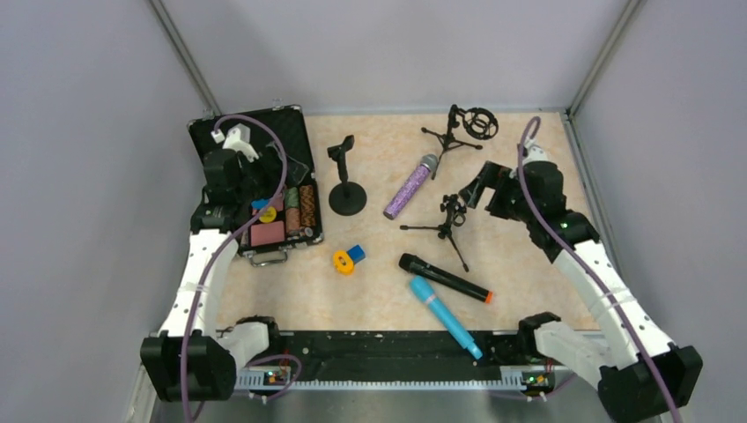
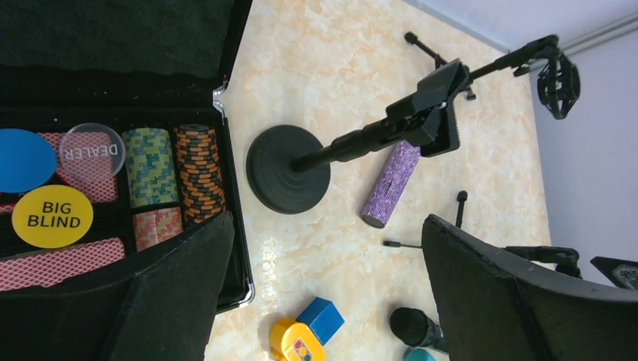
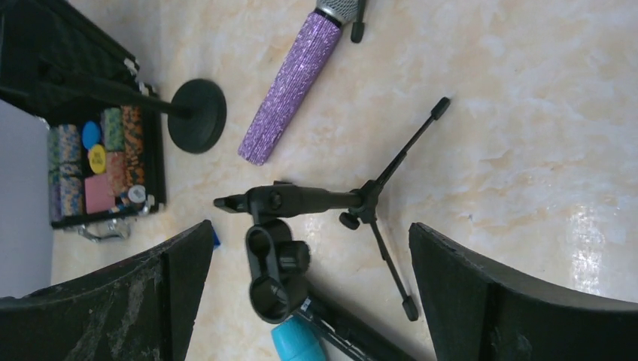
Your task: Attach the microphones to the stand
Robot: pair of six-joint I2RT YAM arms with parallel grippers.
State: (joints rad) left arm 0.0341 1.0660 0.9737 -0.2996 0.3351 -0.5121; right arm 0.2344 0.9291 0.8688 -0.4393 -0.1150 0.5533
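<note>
The glittery purple microphone [image 1: 410, 186] lies mid-table; it also shows in the left wrist view [image 2: 391, 183] and the right wrist view [image 3: 290, 86]. The black microphone with the orange end [image 1: 445, 278] and the light-blue microphone [image 1: 445, 316] lie near the front. A round-base stand [image 1: 346, 181] is upright. A small tripod stand [image 1: 451, 220] with a clip [image 3: 274, 274] stands centre-right. My left gripper [image 1: 249, 181] hovers open and empty over the case edge [image 2: 323, 301]. My right gripper [image 1: 476, 188] is open and empty above the tripod stand [image 3: 308, 301].
An open poker-chip case [image 1: 298, 132] sits at the back left. A second tripod with a ring shock mount [image 1: 476, 123] stands at the back. A small orange-and-blue toy [image 1: 348, 259] lies front centre. Grey walls enclose the table.
</note>
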